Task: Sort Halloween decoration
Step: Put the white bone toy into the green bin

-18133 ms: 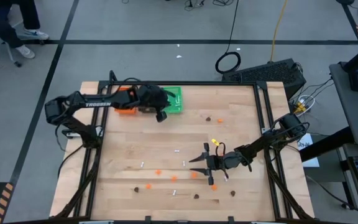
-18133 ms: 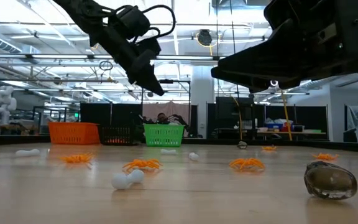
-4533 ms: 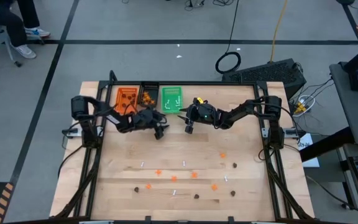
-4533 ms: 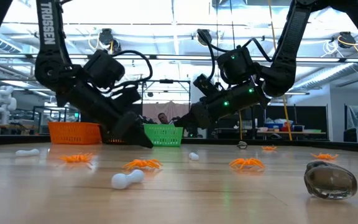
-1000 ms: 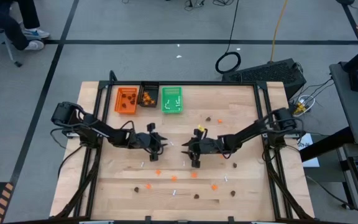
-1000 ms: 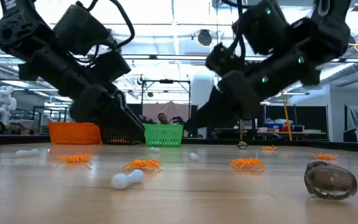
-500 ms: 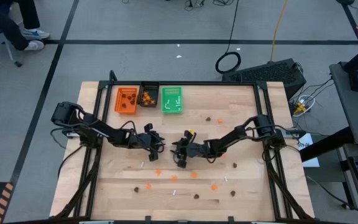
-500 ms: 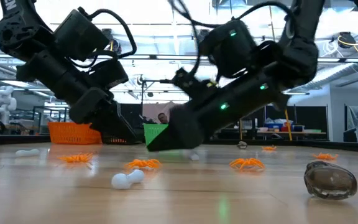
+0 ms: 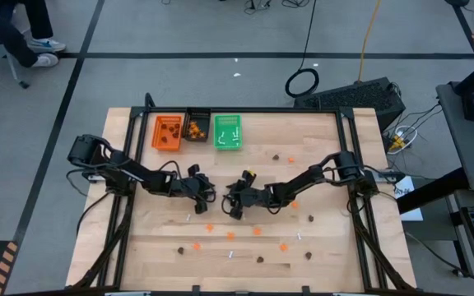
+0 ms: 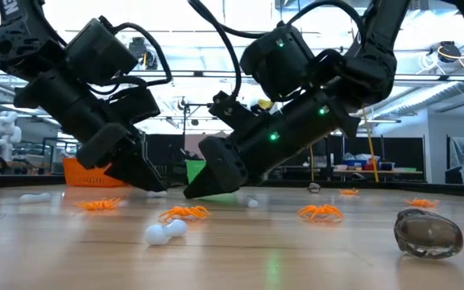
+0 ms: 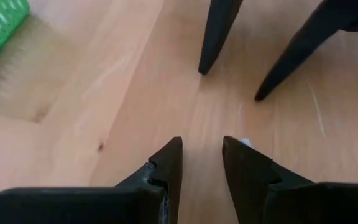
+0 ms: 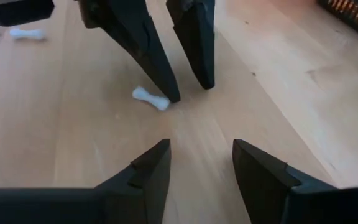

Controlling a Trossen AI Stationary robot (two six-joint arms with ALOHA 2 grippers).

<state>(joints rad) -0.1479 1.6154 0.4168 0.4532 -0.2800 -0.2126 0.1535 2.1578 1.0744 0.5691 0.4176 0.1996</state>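
Observation:
The Halloween decoration lies scattered over the wooden table: orange spiders (image 9: 230, 235), dark brown blobs (image 9: 260, 259) and small white bones (image 9: 188, 218). Near the table's middle my left gripper (image 9: 210, 194) and my right gripper (image 9: 234, 206) face each other, tips low over the wood, both open with nothing between the fingers. One white bone (image 12: 151, 98) lies flat on the wood just outside a fingertip (image 12: 171, 93) of my left gripper (image 11: 201, 149). My right gripper (image 12: 197, 155) stands a short way from that bone. My left gripper has the end of the white bone (image 11: 245, 144) right beside the outer side of one fingertip. I cannot tell whether the finger touches it. The bone lies flat on the table, outside the gap between the fingers.
At the far left stand three small trays in a row, orange (image 9: 169, 131), black (image 9: 196, 127) and green (image 9: 227, 131). A second white bone (image 12: 27, 32) lies farther off. More trinkets lie toward the near edge, among them a spider (image 10: 185, 213) and a brown blob (image 10: 429, 234).
My right gripper has gone toward the table's left edge and down, and now stands low over the wood facing my left gripper. My left gripper has gone from near the trays toward the table's middle and down.

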